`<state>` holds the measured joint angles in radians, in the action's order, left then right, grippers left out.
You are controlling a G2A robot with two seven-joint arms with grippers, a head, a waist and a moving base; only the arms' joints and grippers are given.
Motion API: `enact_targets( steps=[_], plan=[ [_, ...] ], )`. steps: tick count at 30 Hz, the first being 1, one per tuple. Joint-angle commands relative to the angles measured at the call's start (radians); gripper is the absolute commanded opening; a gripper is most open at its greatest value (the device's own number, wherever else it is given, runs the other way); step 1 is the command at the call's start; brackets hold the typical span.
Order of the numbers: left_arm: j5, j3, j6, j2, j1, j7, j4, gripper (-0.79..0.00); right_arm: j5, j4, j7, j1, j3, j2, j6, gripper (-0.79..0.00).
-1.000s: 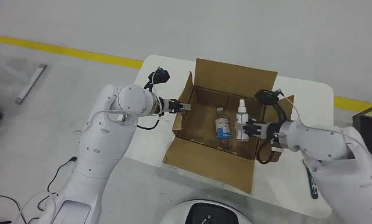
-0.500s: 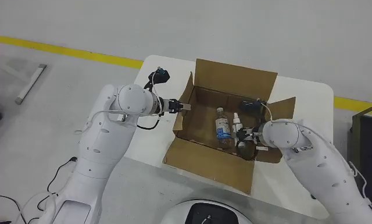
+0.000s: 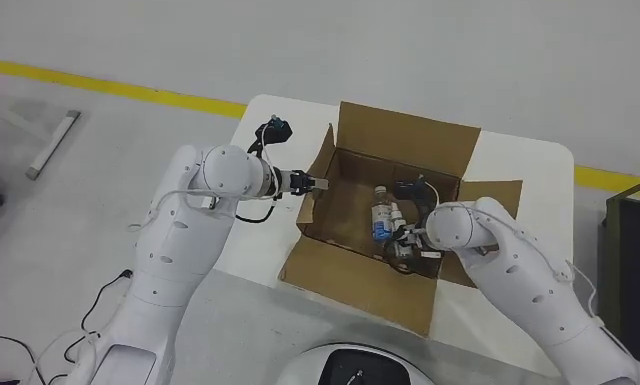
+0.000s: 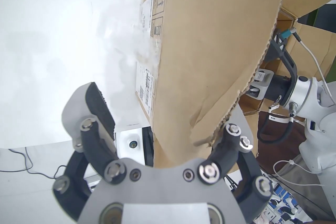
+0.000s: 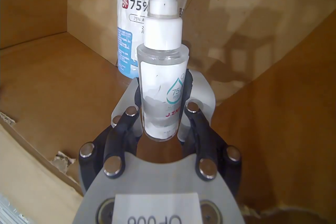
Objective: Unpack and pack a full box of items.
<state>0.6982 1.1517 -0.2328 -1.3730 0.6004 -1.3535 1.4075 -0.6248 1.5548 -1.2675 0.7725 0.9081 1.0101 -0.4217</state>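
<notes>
Right hand: clenched on the spray bottle, low inside the box. Just beyond: larger clear bottle, resting in the box. Left hand: released, straddling the side flap. Progress, judged: two items boxed; spray bottle not yet let go.

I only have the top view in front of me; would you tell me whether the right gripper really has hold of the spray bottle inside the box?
Observer: Yes. The right gripper is shut on the lower body of the spray bottle, which lies on its side between its fingers.
Operator: Thank you. Is the other arm clamping anything?
Observer: No. The left gripper is open. The box's flap lies between its fingers, and one pad is well clear of the cardboard.
</notes>
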Motion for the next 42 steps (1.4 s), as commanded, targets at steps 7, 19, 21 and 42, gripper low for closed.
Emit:
enact_targets(
  steps=[7, 19, 21, 42],
  plan=[
    [0.000, 0.000, 0.000, 0.000, 0.000, 0.000, 0.000, 0.000, 0.006, -0.018, -0.003, -0.023, -0.020, 0.014, 0.005, -0.785],
    [0.000, 0.000, 0.000, 0.000, 0.000, 0.000, 0.000, 0.000, 0.112, 0.000, 0.058, -0.050, -0.022, 0.042, 0.052, -0.785],
    [0.000, 0.000, 0.000, 0.000, 0.000, 0.000, 0.000, 0.000, 0.114, 0.010, 0.084, -0.043, -0.007, 0.040, 0.061, -0.785],
    [0.000, 0.000, 0.000, 0.000, 0.000, 0.000, 0.000, 0.000, 0.007, -0.134, -0.037, -0.081, -0.106, 0.071, 0.051, -0.785]
  ],
)
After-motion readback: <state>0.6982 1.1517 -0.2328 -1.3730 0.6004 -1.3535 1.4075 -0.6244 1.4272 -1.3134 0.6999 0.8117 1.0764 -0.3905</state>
